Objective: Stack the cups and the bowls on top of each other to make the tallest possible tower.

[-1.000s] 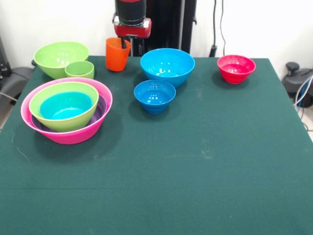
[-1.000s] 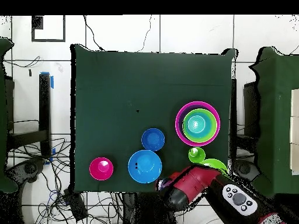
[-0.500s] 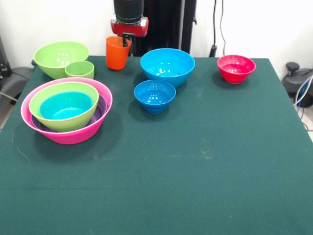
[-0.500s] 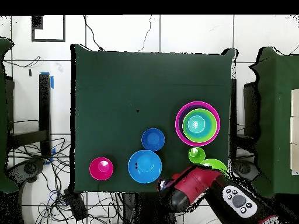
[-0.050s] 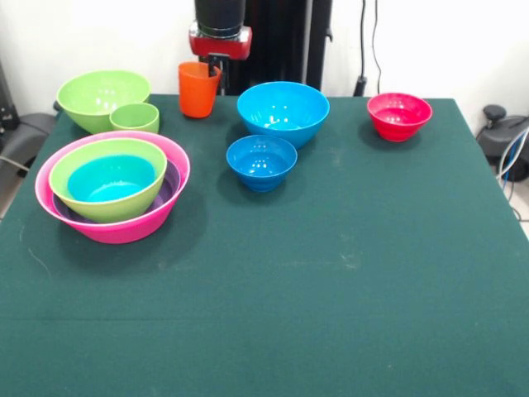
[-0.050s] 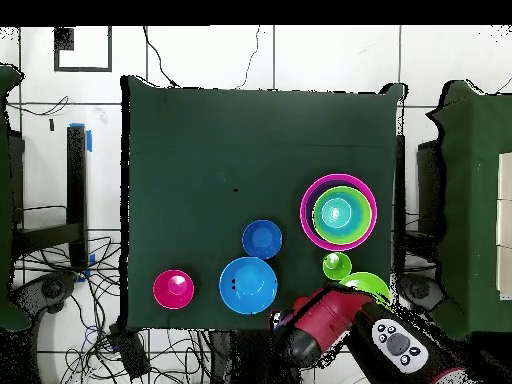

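Smooth orange plastic tumbler (image 5: 198, 89) at the rear table edge, still resting on the green cloth, gripped at its rim by the red-and-black gripper (image 5: 216, 68); fingers closed on the rim wall, one inside, one outside, as far as the front view shows. Nested tower (image 5: 112, 187) of glossy bowls, forward and to the left of the tumbler: wide pink bowl (image 5: 169, 217) as base, purple bowl (image 5: 171, 184), lime green bowl (image 5: 68, 178), teal-blue bowl (image 5: 111, 179) innermost. Behind the tower: large lime green bowl (image 5: 92, 95) with small light green cup (image 5: 135, 117) touching it. Right of the tumbler: large blue bowl (image 5: 283, 112), small blue bowl (image 5: 261, 160), small red bowl (image 5: 399, 115) farthest off.

Step in hand, judged: gripping the tumbler for transfer to the tower. Advised: vertical lift clear of the light green cup, tumbler upright, release centred over the teal-blue bowl, low, to avoid tipping.
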{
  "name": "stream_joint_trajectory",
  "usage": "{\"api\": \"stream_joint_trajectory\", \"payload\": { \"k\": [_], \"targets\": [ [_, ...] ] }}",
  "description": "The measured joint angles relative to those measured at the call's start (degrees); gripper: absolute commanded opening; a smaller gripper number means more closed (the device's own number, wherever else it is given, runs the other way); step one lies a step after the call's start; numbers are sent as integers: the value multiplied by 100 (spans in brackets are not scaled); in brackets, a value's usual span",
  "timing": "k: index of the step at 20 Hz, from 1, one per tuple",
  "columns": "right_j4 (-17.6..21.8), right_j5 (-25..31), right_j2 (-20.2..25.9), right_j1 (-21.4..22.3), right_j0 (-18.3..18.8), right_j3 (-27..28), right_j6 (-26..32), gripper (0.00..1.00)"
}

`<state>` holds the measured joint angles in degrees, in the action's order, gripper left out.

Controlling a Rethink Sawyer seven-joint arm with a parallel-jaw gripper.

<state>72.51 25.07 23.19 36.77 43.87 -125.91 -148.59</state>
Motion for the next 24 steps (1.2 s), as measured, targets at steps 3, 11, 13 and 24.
{"api": "stream_joint_trajectory", "payload": {
  "k": [3,11,13,24],
  "targets": [
    [2,-59,-114,99,-94,0,0,0],
    [1,-333,-345,462,-389,-2,0,0],
    [0,-360,-391,511,-445,-4,0,0],
    [-262,-436,-616,989,-760,-46,0,0]
  ]
}}
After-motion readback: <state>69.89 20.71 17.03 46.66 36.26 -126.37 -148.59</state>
